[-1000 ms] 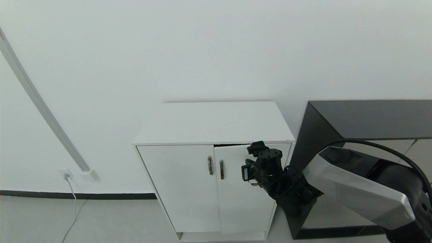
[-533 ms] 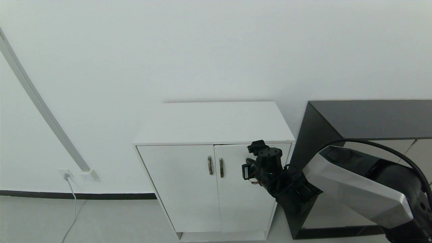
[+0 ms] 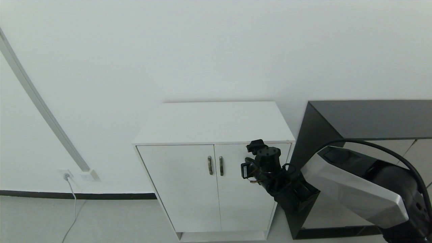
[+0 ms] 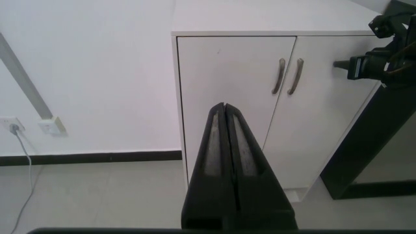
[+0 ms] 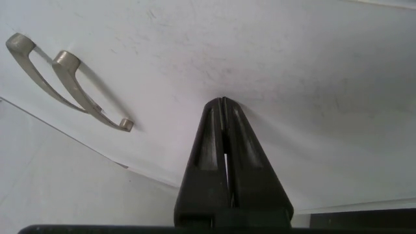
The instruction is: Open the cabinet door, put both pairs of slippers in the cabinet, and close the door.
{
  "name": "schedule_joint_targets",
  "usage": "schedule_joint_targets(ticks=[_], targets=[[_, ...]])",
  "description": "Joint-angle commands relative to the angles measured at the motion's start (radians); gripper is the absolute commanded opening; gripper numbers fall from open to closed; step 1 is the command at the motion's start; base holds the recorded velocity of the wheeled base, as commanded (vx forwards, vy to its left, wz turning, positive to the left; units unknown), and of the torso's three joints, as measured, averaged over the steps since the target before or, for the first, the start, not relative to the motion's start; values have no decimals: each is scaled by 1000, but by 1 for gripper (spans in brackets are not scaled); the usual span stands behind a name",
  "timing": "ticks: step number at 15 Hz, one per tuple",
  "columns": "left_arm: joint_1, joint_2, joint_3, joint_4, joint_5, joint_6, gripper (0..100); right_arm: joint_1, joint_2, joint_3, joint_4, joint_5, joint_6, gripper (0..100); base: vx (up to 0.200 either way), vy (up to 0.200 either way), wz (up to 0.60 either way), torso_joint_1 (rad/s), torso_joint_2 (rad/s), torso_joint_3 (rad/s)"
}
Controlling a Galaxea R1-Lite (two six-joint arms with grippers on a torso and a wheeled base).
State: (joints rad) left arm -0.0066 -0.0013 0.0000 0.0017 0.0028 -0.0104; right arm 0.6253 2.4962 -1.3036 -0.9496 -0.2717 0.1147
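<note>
The cabinet [image 3: 212, 123] is plain white, its handles [image 3: 210, 165] dull grey metal. The side unit [image 3: 364, 118] on the right is black.

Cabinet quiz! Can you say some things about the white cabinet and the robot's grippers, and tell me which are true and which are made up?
1. Both doors of the white cabinet are shut. True.
2. The right gripper is holding a handle. False: it is shut, with its tips against the flat front of the right door, beside the handles.
3. The left gripper is shut and holds nothing. True.
4. The handles sit at the outer edges of the doors. False: they are side by side in the middle, where the two doors meet.
5. A dark cabinet stands next to the white one. True.
</note>
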Motion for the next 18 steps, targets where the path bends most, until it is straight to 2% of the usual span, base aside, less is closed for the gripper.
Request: schedule_joint_targets(ticks=[1,18], targets=[[0,1,0,0,0,0,0,2,6,-2,-1,0,0,0,0,0,0,0,0,0],[0,1,0,0,0,0,0,-9,10,-23,15,0,-3,0,0,0,0,0,0,0]])
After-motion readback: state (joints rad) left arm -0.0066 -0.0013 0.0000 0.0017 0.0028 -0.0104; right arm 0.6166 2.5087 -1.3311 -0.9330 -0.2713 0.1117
